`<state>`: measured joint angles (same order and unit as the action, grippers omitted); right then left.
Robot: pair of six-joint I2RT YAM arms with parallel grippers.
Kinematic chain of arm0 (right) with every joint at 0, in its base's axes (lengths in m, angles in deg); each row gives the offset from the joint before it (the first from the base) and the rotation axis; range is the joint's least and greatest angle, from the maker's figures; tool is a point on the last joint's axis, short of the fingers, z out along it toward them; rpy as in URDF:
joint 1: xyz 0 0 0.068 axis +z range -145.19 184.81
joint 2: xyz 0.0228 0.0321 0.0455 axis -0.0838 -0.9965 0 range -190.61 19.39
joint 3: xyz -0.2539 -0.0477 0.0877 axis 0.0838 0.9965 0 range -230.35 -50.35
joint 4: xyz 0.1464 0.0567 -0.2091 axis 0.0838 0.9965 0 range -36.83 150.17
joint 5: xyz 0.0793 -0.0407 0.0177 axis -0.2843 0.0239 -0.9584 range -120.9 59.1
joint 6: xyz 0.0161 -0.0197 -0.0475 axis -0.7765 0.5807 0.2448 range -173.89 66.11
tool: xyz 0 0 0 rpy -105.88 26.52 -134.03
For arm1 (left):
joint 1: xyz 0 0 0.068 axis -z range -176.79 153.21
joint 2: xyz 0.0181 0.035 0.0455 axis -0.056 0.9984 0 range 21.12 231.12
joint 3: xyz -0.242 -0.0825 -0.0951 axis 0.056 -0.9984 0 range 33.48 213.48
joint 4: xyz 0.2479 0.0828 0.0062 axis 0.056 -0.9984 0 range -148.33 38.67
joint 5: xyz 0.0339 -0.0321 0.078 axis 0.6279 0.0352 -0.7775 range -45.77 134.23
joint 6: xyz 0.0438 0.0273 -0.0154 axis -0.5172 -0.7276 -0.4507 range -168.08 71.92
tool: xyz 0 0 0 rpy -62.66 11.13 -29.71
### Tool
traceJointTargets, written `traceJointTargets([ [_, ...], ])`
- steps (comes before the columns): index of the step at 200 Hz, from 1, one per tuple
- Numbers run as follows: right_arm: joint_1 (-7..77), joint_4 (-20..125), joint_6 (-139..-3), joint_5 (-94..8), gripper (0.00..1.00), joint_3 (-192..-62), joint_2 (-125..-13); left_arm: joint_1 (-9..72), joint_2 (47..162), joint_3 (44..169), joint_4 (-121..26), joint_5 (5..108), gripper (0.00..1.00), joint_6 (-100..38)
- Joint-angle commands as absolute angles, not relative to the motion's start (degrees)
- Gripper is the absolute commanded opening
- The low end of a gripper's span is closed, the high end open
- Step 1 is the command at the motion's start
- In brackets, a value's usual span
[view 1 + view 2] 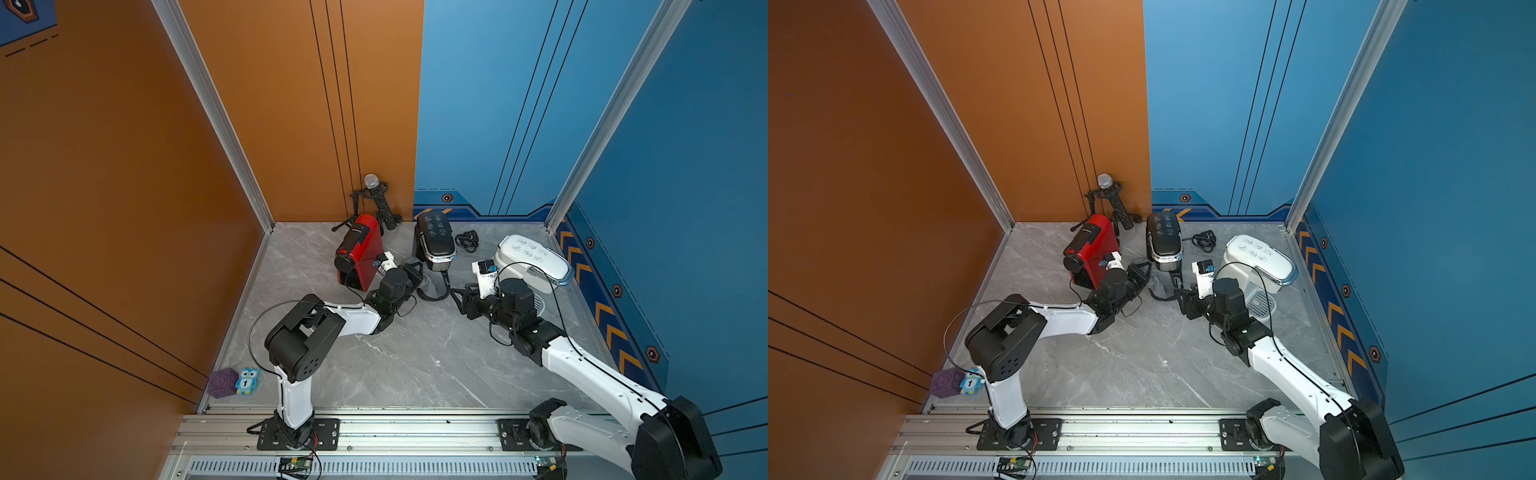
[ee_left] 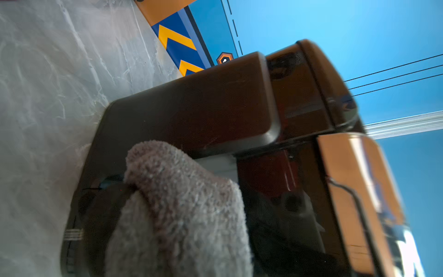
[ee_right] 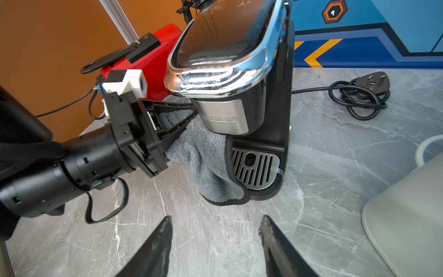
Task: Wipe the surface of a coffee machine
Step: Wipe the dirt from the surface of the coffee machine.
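Observation:
A black and chrome coffee machine stands at the back middle of the table. My left gripper is shut on a grey cloth and holds it against the machine's left side, beside the chrome head. The cloth hangs down beside the drip tray to the table. In the left wrist view the cloth hides the jaws, and the machine's dark body fills the frame. My right gripper hangs open over bare table just in front of the machine, holding nothing.
A red coffee machine stands just left of my left gripper. A white one is at the right wall. A coiled power cable lies behind. A microphone on a tripod is by the back wall. A purple cube and owl toy sit front left.

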<state>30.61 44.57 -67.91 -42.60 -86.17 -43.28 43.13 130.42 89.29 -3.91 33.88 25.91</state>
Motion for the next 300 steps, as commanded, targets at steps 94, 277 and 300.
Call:
traceJointTargets([
  [94,30.92,44.12,-67.36,-40.94,0.6,-86.04,-43.88,45.67,136.67,96.37,0.36,32.84,0.0,24.64],
  [277,31.35,44.22,-67.2,-41.18,0.6,-86.39,-44.67,33.15,118.92,87.33,1.7,36.91,0.0,15.12],
  [300,31.35,44.26,-67.2,-41.08,0.6,-86.35,-44.68,32.7,117.39,96.58,-15.89,36.52,0.0,8.02],
])
